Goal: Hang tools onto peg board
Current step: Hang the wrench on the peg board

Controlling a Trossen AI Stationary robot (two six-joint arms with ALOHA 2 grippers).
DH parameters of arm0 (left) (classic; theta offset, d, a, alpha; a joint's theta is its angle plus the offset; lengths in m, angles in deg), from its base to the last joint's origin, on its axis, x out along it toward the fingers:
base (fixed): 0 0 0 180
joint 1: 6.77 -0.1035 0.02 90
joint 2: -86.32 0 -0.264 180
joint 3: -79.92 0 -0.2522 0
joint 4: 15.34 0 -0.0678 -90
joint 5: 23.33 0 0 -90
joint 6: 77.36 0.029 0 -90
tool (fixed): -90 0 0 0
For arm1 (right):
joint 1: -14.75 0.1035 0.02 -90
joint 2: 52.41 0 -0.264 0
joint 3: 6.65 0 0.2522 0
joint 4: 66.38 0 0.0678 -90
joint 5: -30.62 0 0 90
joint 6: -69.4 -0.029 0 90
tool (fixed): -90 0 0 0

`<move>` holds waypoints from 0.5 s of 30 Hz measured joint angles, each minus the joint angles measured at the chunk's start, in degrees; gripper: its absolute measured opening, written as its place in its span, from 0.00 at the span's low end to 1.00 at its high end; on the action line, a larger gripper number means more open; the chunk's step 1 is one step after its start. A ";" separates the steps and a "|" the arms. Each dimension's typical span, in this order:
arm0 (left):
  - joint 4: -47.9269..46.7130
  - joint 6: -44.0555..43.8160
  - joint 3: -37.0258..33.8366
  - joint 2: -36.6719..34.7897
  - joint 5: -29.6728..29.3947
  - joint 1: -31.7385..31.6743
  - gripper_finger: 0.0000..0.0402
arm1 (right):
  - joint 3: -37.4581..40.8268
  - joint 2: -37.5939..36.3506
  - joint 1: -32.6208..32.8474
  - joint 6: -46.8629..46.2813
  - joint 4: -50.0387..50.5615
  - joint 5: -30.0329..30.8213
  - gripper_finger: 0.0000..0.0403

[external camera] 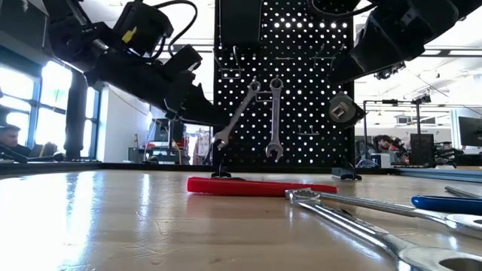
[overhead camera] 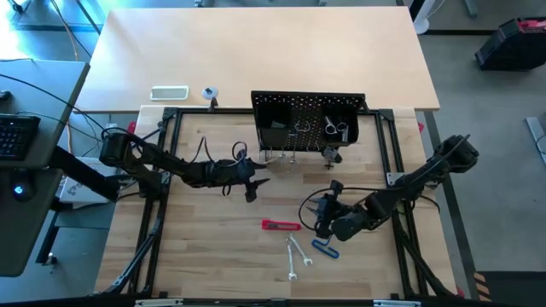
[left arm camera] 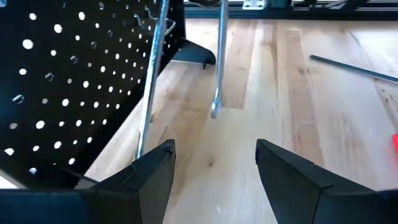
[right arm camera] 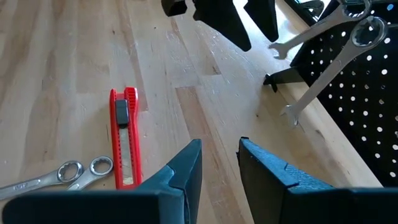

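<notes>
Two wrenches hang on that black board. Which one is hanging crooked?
The left-hand wrench in the low view. It slants across the peg board, while its neighbour wrench hangs straight down.

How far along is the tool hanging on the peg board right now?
Done: two wrenches hang on the peg board.
In hand: nothing; left gripper is open beside the board, right gripper open over the table.
Left: red utility knife, two more wrenches and the blue-handled tool.
</notes>
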 joint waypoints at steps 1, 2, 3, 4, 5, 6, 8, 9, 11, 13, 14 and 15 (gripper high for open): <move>0.06 -0.11 0.00 0.00 -0.01 0.16 0.54 | 0.02 0.00 0.00 0.02 0.00 0.00 0.25; 0.23 -0.18 0.00 0.00 0.00 0.25 0.54 | 0.01 0.00 -0.01 0.02 0.00 0.00 0.25; 0.54 -0.39 -0.01 0.00 0.02 0.27 0.54 | 0.02 0.00 -0.02 0.02 0.00 0.02 0.25; 0.89 -0.54 -0.02 0.00 0.04 0.26 0.54 | 0.02 0.00 -0.02 0.00 0.00 0.02 0.25; 1.21 -0.57 -0.02 -0.04 0.08 0.25 0.54 | 0.01 0.00 -0.02 0.02 0.00 0.02 0.25; 1.53 -0.57 0.00 -0.04 0.12 0.25 0.54 | 0.02 0.00 -0.02 0.02 -0.02 0.02 0.25; 2.56 -0.59 -0.01 -0.04 0.49 0.25 0.54 | 0.02 0.00 -0.02 0.02 -0.16 0.02 0.25; 3.43 -0.62 -0.02 -0.04 1.15 0.23 0.54 | 0.02 0.00 -0.02 0.02 -0.27 0.02 0.25; 5.06 -0.96 0.00 -0.04 1.94 0.23 0.54 | 0.01 0.00 -0.02 0.01 -0.69 0.03 0.25; 6.30 -1.00 -0.02 -0.04 3.12 0.24 0.54 | 0.02 0.00 -0.02 0.02 -1.11 0.04 0.25; 6.98 -1.00 0.00 -0.04 3.42 0.25 0.54 | 0.01 0.00 -0.02 0.02 -1.28 0.04 0.25; 7.42 -1.04 0.02 -0.05 3.89 0.25 0.54 | 0.02 0.00 -0.02 0.02 -1.46 0.04 0.25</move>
